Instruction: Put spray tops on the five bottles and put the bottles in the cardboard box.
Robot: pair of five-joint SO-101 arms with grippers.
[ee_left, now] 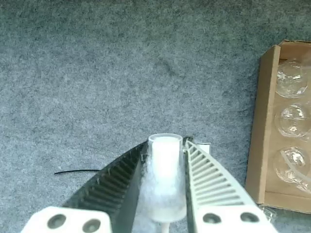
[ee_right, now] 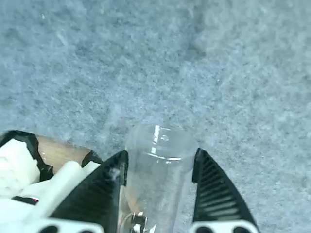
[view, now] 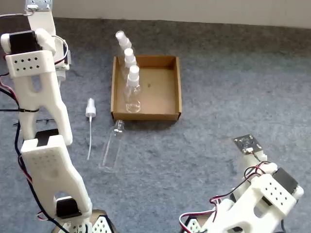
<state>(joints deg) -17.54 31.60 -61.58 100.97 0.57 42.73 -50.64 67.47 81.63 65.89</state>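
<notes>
Left gripper (ee_left: 165, 143) is clamped snug on a white spray top (ee_left: 165, 167), ribbed fingers pressing both sides. Right gripper (ee_right: 160, 155) is closing on a clear round plastic bottle (ee_right: 154, 189). Out on the fuzzy grey carpet (view: 233, 87), the shallow cardboard box (view: 146, 116) holds three capped bottles (view: 132, 94) upright along its 9 o'clock wall. At the box's 9 o'clock lies a loose spray top (view: 90, 109) with a thin tube, and at 7 o'clock an uncapped bottle (view: 112, 145) rests on its side. Count: five bottles, five tops.
</notes>
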